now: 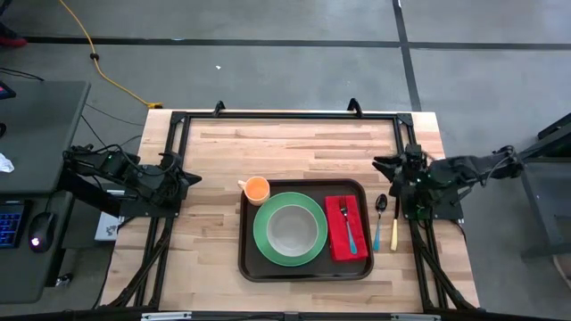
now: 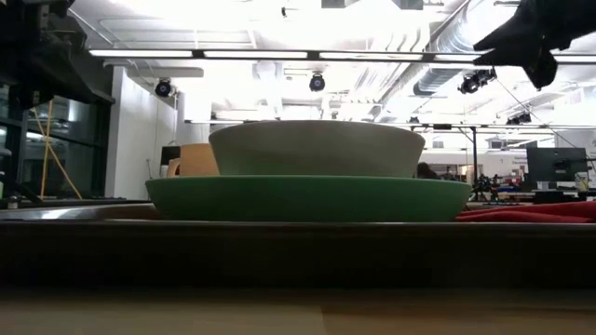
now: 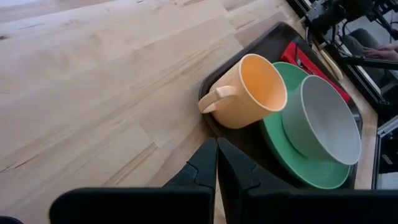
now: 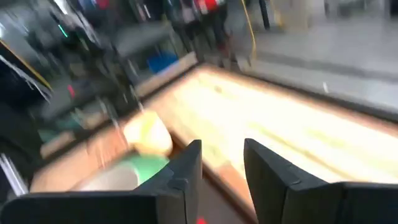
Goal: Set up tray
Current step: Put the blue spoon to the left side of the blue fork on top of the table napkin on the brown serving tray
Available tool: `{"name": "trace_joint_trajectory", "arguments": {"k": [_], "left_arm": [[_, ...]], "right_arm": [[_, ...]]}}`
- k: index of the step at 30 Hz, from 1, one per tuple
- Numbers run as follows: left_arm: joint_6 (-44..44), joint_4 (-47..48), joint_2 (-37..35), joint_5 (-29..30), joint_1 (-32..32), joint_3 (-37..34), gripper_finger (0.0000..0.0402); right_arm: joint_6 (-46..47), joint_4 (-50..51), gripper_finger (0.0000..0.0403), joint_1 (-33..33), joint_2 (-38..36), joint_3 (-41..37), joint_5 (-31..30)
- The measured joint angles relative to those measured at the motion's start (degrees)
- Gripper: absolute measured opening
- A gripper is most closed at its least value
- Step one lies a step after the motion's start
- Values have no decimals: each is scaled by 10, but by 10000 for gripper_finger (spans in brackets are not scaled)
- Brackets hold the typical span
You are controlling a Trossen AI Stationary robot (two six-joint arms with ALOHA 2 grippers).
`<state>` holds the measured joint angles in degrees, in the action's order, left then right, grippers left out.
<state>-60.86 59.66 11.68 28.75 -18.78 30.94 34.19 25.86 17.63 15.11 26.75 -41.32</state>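
Table (image 1: 294, 147): pale wooden top filling the middle of the high view, with a black frame along its far edge.
Tray (image 1: 247, 259): dark brown, lower centre of the high view, lying between the two arms and touched by neither.
Plate (image 1: 264, 245): green, on the tray's left half, a grey bowl (image 1: 292, 228) sitting in it.
Napkin (image 1: 340, 241): red, on the tray's right part, a fork (image 1: 349, 230) with a blue handle lying on it.
Cup (image 1: 256, 188): orange, at the tray's upper left corner.
Spoon (image 1: 379, 217): on the bare wood just right of the tray, beside a pale-handled utensil (image 1: 395, 227).
Left gripper (image 3: 217, 163): at the left table edge, fingers pressed together, pointing toward the cup and well apart from the tray.
Right gripper (image 4: 222, 163): at the right table edge, above the spoon, fingers parted and holding nothing.
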Motion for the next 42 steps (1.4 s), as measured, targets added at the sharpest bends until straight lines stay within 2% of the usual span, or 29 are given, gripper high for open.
{"name": "trace_joint_trajectory", "arguments": {"k": [9, 14, 19, 28, 31, 42], "left_arm": [[1, 2, 0, 1, 0, 0, 44], [6, 6, 0, 3, 0, 0, 44], [7, 6, 0, 3, 0, 0, 44], [8, 8, 0, 3, 0, 0, 44], [8, 9, 0, 3, 0, 0, 44], [8, 9, 0, 3, 0, 0, 44]], "right_arm": [[201, 333, 99, 0, 205, 191, 117], [271, 443, 99, 0, 299, 259, 160], [345, 479, 99, 0, 355, 295, 207], [503, 506, 99, 0, 408, 284, 362], [527, 508, 99, 0, 422, 281, 403], [539, 508, 99, 0, 484, 281, 409]]}}
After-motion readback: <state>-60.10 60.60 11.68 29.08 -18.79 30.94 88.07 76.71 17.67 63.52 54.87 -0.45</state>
